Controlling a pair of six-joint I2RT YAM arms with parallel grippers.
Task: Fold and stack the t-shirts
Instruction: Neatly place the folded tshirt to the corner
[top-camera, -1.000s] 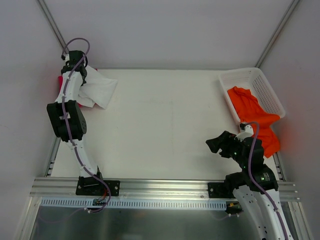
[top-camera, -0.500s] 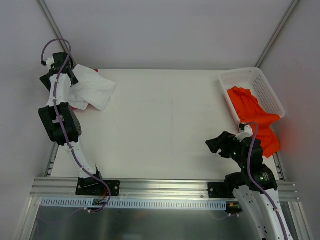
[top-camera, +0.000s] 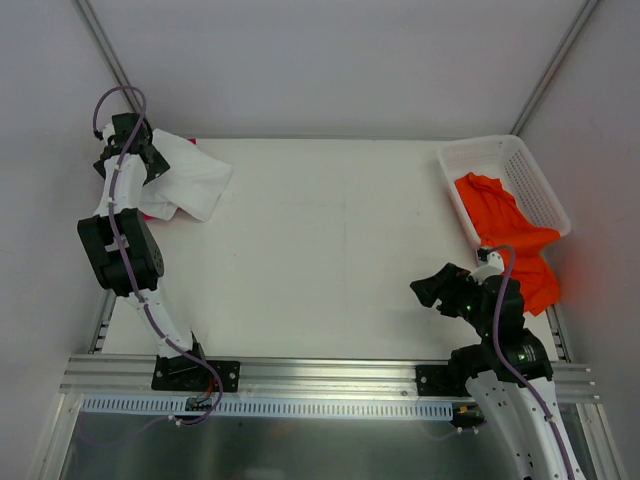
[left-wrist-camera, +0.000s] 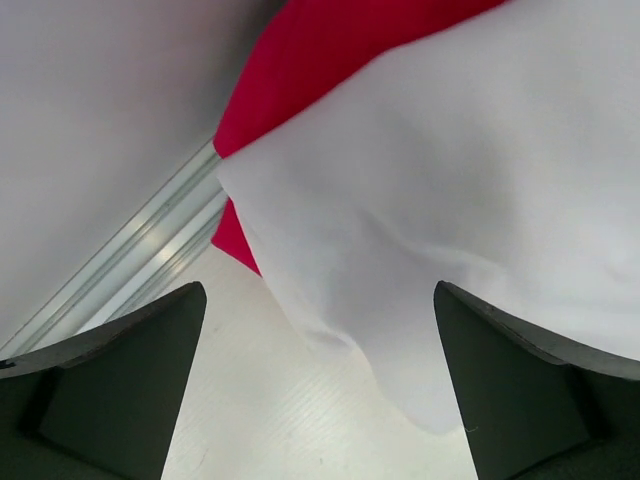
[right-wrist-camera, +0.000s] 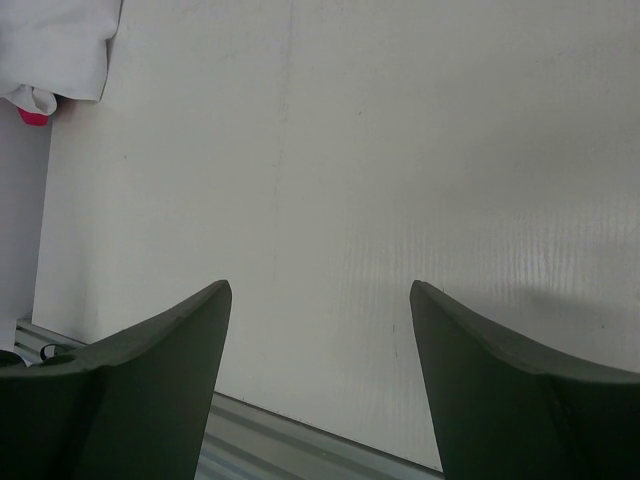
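White lattice basket (top-camera: 540, 190) sits at 2 o'clock on the table (top-camera: 330, 250), with the orange t-shirt (top-camera: 505, 230) spilling over its near rim. White t-shirt (top-camera: 188, 178) lies at 10 o'clock, atop the magenta-red t-shirt (left-wrist-camera: 330, 60). My left gripper (left-wrist-camera: 318, 295) reaches that corner, jaws wide, holding nothing. My right gripper (right-wrist-camera: 320, 295) hovers at 4 o'clock, jaws apart, empty. A second ago the left gripper was clamped on the white t-shirt; it has since let go and shifted left.

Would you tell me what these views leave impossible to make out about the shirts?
- Magenta-red shirt: mostly buried under the white shirt in the top view, cropped in the left wrist view.
- Orange shirt: its near end sits partly behind the right arm, top view.
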